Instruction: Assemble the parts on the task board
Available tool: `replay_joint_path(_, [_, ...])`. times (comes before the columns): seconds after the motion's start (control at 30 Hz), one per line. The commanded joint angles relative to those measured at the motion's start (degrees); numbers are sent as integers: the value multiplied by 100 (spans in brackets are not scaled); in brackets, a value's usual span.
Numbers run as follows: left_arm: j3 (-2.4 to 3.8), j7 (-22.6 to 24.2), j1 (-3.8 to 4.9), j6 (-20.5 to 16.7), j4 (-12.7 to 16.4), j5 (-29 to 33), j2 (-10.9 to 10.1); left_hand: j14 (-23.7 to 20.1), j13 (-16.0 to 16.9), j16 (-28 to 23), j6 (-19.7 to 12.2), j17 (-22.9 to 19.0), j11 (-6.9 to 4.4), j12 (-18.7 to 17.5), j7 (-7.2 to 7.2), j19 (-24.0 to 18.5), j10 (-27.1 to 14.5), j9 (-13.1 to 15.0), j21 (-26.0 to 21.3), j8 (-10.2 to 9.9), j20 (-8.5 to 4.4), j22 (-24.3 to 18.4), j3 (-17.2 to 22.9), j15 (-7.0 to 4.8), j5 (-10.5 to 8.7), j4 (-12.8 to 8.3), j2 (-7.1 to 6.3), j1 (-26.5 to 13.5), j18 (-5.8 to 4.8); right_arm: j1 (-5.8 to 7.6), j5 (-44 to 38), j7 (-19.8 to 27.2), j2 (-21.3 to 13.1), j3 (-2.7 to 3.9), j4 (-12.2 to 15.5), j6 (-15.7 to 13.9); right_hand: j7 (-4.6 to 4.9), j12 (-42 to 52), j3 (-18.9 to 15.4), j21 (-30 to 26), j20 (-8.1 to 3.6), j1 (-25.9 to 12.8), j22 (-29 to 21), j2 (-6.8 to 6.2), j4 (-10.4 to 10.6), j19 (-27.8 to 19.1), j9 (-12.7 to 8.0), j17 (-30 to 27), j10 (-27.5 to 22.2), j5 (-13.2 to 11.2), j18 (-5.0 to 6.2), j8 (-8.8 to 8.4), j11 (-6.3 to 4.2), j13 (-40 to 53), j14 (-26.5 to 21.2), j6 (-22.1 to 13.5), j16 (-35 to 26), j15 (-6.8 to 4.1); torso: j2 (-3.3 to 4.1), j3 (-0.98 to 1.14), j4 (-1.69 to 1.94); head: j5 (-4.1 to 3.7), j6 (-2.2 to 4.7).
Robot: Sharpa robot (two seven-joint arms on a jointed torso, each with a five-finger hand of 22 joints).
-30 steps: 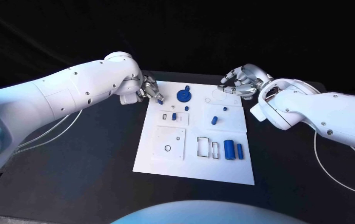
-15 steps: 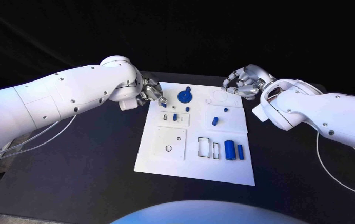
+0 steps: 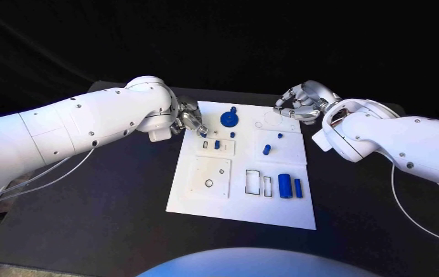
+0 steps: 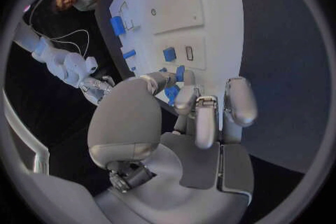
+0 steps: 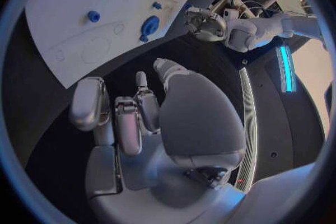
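The white task board [image 3: 206, 191] lies mid-table. On it are a blue round disc [image 3: 228, 120], a blue piece in a slot [image 3: 217, 144], a blue peg [image 3: 266, 149] and two blue cylinders [image 3: 285, 185]. My left hand [image 3: 188, 118] is at the board's far left edge, beside the disc, and pinches a small blue part [image 4: 173, 93] at its fingertips. The slotted piece [image 4: 169, 54] lies a little nearer to me than those fingertips. My right hand [image 3: 298, 105] hovers at the board's far right corner, fingers curled in, nothing in them [image 5: 133, 117].
Outlined recesses [image 3: 256, 182] on the near half of the board stand bare. A rim of black table [image 3: 110, 213] surrounds the board. White cables [image 3: 55, 169] trail off the left side.
My left hand has shifted a little to the right and nearer, over the board's left edge, keeping the small blue part. The right hand has stayed put.
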Motion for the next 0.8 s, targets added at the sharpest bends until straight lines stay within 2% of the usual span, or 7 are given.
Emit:
replay_joint_path(0.03, [-1, 54, -33, 55, 4, -155, 21, 594, 6, 21, 181, 1509, -3, 27, -141, 41, 30, 4, 36, 24, -11, 554, 1116, -32, 28, -1141, 12, -42, -16, -7, -81, 19, 4, -1, 10, 79, 8, -2, 34, -22, -34, -57, 7, 0, 15, 6, -7, 1306, -16, -24, 26, -22, -36, -4, 549, 42, -25, -25, 4, -4, -5, 6, -10])
replay_joint_path(0.33, [-19, 56, -89, 188, -41, -165, 72, 594, 9, 21, 189, 1509, -4, 27, -142, 40, 36, 6, 32, 23, -12, 554, 1122, -33, 50, -1152, 5, -49, -15, -10, -83, 19, 0, -1, 17, 70, 9, -2, 37, -24, -34, -62, 6, -5, 14, 6, -8, 1310, -16, -21, 27, -27, -36, -4, 550, 40, -24, -26, 3, 2, 0, -9, -33])
replay_joint_path(0.8, [-57, 33, -101, 310, -40, -181, 112, 594, 4, 21, 193, 1509, -5, 22, -143, 39, 37, 8, 31, 22, -14, 555, 1124, -34, 66, -1160, 0, -54, -15, -11, -84, 21, -1, -1, 18, 70, 9, -2, 37, -24, -34, -62, 6, -5, 14, 6, -8, 1310, -16, -21, 27, -27, -36, -4, 550, 40, -24, -26, -2, 1, -4, 2, -57])
